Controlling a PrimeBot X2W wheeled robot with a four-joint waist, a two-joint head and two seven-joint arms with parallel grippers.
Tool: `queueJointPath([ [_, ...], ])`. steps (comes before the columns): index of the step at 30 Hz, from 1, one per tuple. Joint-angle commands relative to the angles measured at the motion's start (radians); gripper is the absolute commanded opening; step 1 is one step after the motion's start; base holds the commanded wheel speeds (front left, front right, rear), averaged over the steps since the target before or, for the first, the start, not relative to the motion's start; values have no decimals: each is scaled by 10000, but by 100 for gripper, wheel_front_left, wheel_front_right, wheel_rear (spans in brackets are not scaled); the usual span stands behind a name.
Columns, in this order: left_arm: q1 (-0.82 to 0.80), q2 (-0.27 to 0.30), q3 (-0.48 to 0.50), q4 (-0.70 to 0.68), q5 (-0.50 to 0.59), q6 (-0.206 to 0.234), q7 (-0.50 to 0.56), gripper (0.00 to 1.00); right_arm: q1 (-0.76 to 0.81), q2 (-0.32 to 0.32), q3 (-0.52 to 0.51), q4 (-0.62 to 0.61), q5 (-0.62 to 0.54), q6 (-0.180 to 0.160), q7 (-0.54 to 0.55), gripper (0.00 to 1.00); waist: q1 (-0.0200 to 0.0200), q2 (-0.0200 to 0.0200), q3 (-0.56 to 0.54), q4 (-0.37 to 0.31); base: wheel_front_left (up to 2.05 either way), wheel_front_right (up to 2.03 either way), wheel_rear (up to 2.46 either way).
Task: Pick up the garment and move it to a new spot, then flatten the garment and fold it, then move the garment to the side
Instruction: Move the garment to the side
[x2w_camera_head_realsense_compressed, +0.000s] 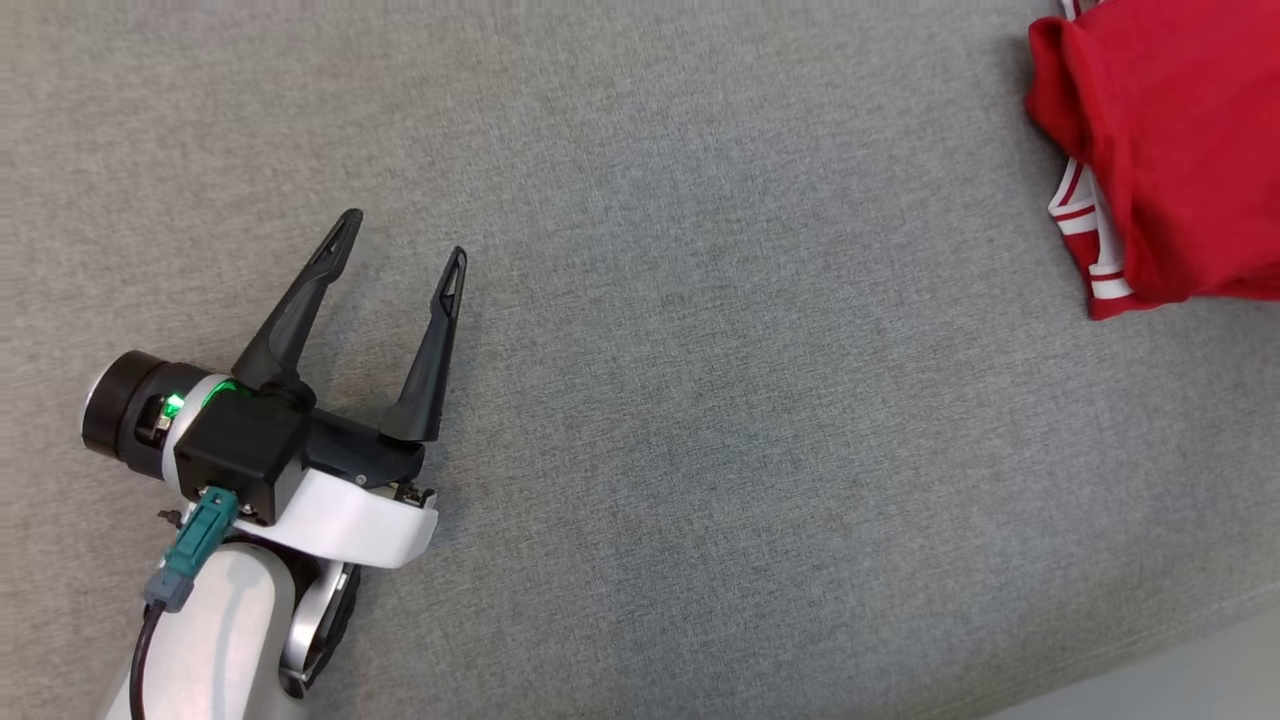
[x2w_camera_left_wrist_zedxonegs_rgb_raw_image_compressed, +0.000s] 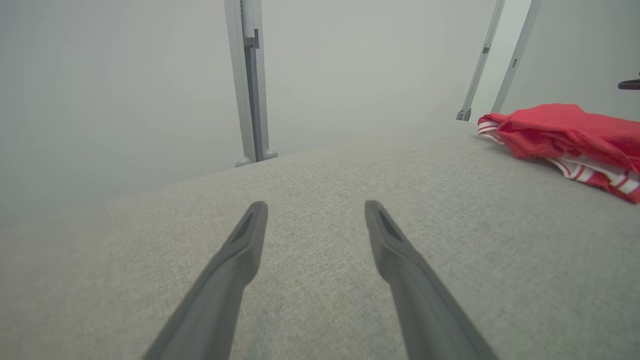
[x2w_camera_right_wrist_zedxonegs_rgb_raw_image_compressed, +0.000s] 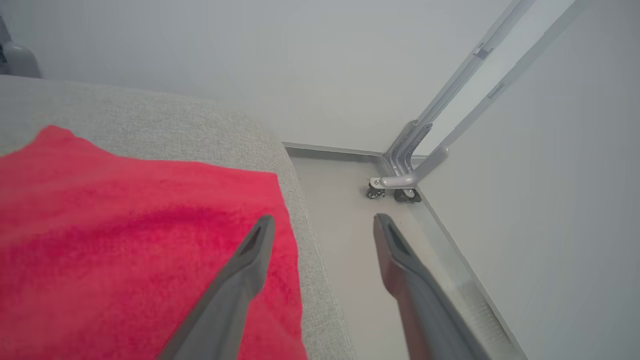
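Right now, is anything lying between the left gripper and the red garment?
Nothing visible does. The grey fabric surface between the open left gripper and the red garment, which lies off to its right near the surface's edge, is bare.

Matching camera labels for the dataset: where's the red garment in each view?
Head view: garment in the top right corner, cut by the top and right edges.
Left wrist view: garment at the right edge, above mid-height.
Right wrist view: garment across the lower left, cut by the left and bottom edges.
Shared landmark: the grey fabric surface it lies on.
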Motion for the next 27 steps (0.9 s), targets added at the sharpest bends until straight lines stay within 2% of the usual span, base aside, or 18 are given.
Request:
queueJointPath([
  [1, 7, -19, 29, 62, -70, 65, -100, 100, 173, 24, -236, -126, 100, -2, -87, 100, 0, 0, -309, 89, 0, 0, 0],
  [7, 486, -174, 248, 360, -364, 356, -399, 100, 1729, 684, -2571, -2207, -505, -2, -70, 100, 0, 0, -1313, 272, 0, 0, 0],
  [13, 1100, -357, 517, 551, -675, 685, -646, 100, 3868, 2113, -4393, -4692, -1742, -2, -67, 100, 0, 0, -2341, 629, 0, 0, 0],
  [23, 2131, -668, 807, 806, -1087, 1151, -909, 100, 7217, 4510, -5351, -8228, -3406, -2, 174, 100, 0, 0, -3834, 1525, 0, 0, 0],
  [27, 2442, -725, 933, 856, -1232, 1259, -956, 100, 8057, 5121, -5429, -9079, -3722, -2, 529, 100, 0, 0, -4256, 1802, 0, 0, 0],
])
